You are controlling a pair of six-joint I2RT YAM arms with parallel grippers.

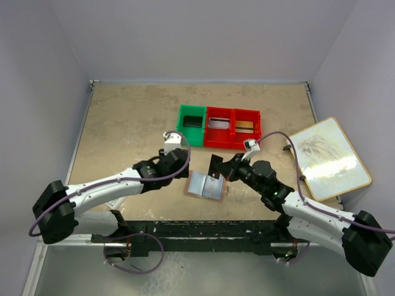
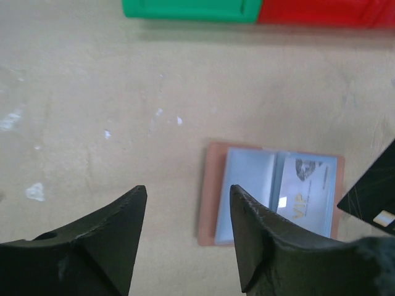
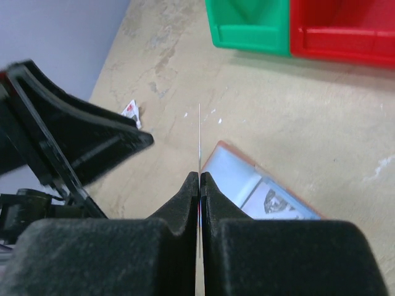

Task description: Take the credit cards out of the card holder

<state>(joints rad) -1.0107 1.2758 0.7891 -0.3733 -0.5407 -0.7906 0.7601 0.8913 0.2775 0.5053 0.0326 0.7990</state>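
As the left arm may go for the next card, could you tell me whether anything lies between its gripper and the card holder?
Nothing visible does: only bare table lies between the open left gripper and the opened card holder. The dark card pinched in the right gripper is on the holder's far side, off that path.

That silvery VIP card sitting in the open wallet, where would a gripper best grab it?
Probably its edge beside the centre fold, coming from above: the VIP card lies flat inside the open card holder, so only an edge offers anything to pinch.
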